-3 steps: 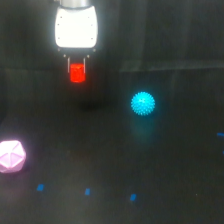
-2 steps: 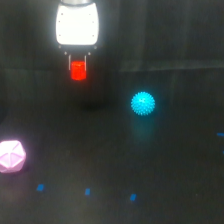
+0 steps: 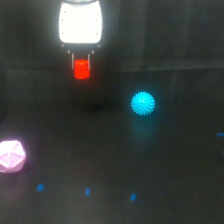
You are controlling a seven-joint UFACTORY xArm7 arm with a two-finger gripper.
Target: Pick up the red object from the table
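- The tool hangs from a bright white housing at the top of the exterior view, a little toward the exterior view's left of centre.
- Its two short pale fingers point straight down and sit narrow, closed against the sides of the red object, which they hold.
- The red object is a small, stubby, bright red-orange block; its lower part shows below the fingertips, and its upper part lies between them.
- The red object hangs clear of the bench, with a soft dark shadow on the surface below it.
- The bench is a wide, flat black surface that fills most of the view.
- A cyan spiky ball rests on the bench toward the exterior view's right of the tool, lower in the frame and well apart from the red object.
- A pink faceted polyhedron sits on the bench at the exterior view's left edge, partly cut off by the frame, far from both the ball and the tool.
- A few small blue marks dot the bench near the bottom of the view, spread in a loose row.
- The picture is blurred, so the finer shape of the fingers cannot be told.
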